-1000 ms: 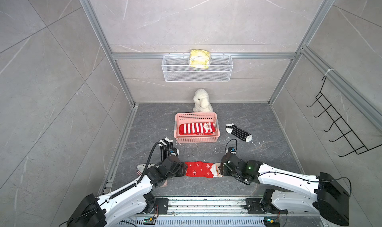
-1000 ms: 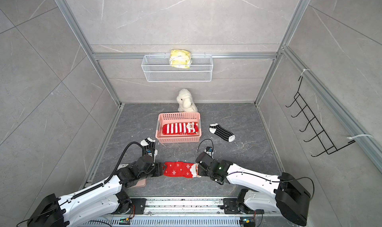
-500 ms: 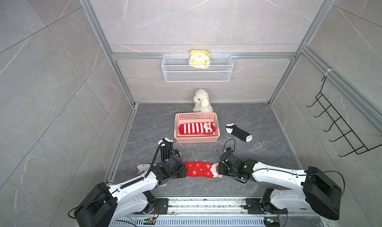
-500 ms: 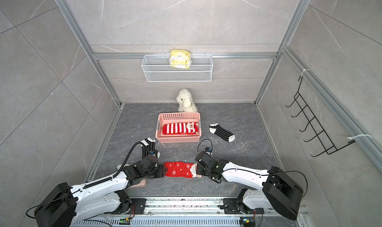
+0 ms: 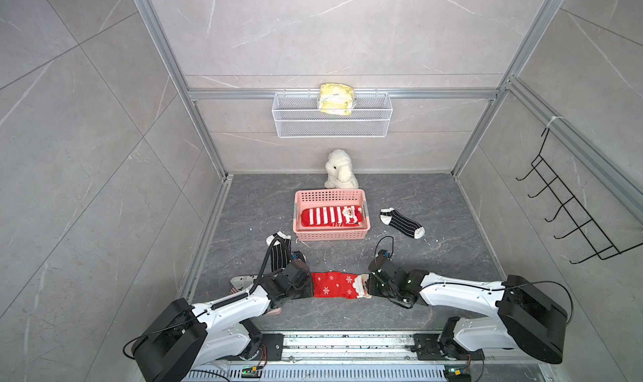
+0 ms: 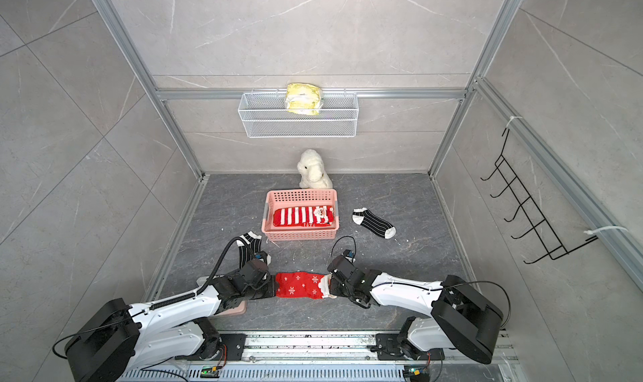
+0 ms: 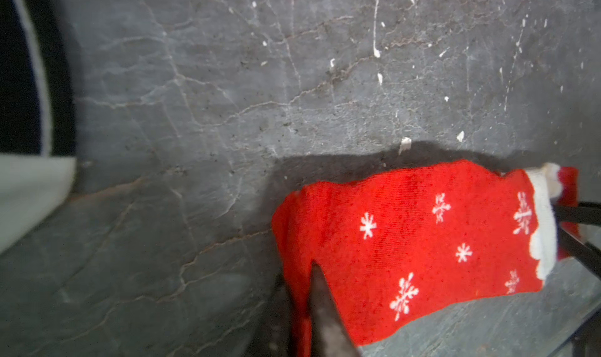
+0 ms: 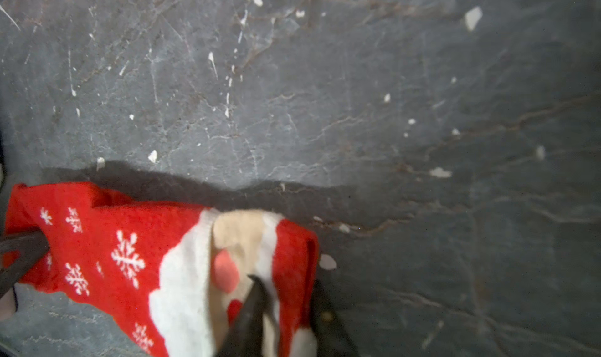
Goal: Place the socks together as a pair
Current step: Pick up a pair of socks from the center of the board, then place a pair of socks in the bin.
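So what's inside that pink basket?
A red-and-white striped sock with a face motif lies flat inside the pink basket. Anything beneath the sock is covered, so I can't tell.

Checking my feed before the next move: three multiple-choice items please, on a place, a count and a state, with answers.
1. Where is the red-and-white striped sock? A. in the pink basket B. on the wall hooks C. under the plush toy
2. How many black striped socks are in view? A. one B. two C. four
3. The red snowflake sock is: A. lying free B. gripped at both ends C. in the basket
Answers: 1 A, it lies within the basket's walls; 2 B, one to each side of the basket; 3 B, the left gripper and right gripper each pinch an end.
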`<state>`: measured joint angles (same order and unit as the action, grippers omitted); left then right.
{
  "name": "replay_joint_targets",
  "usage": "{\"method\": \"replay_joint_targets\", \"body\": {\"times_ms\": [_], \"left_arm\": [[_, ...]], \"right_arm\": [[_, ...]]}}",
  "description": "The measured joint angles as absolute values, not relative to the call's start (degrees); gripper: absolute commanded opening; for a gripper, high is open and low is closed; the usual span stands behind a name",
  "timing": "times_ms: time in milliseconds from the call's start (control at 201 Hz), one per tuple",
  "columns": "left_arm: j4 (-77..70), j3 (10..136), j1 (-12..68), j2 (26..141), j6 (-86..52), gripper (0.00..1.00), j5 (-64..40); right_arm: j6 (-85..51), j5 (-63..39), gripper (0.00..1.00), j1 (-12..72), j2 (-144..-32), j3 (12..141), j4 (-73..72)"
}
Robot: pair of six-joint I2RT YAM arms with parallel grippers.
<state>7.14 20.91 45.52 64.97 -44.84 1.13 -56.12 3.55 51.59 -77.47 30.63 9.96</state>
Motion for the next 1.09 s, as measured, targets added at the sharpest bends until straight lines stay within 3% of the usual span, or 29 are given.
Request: {"method": "replay_joint_targets", "body": {"times_ms": [40, 363, 592, 776, 1095], "left_arm": [[7.8, 21.4, 45.5, 65.0, -44.8, 0.00, 1.1], [18.1, 30.2, 45.5, 58.3, -42.7, 0.00, 1.1], [25.6, 43.4, 45.4, 53.6, -35.7, 0.00, 1.8], [30.7, 57.8, 41.3, 58.7, -27.6, 0.00, 3.3], [31.6, 72.6, 23.0, 80.3, -20.4, 0.00, -2.6]], "right_arm": [[-55.8, 3.4, 0.00, 51.6, -77.5, 30.6, 10.0], [-53.8, 4.3, 0.00, 51.6, -66.7, 32.5, 16.6], [-47.8, 9.8, 0.00, 51.6, -61.2, 45.8, 25.7], [-40.8, 13.5, 0.00, 49.7, -66.7, 60.5, 28.3], [-33.5, 8.9, 0.00, 38.3, -86.9, 77.9, 26.0]]}}
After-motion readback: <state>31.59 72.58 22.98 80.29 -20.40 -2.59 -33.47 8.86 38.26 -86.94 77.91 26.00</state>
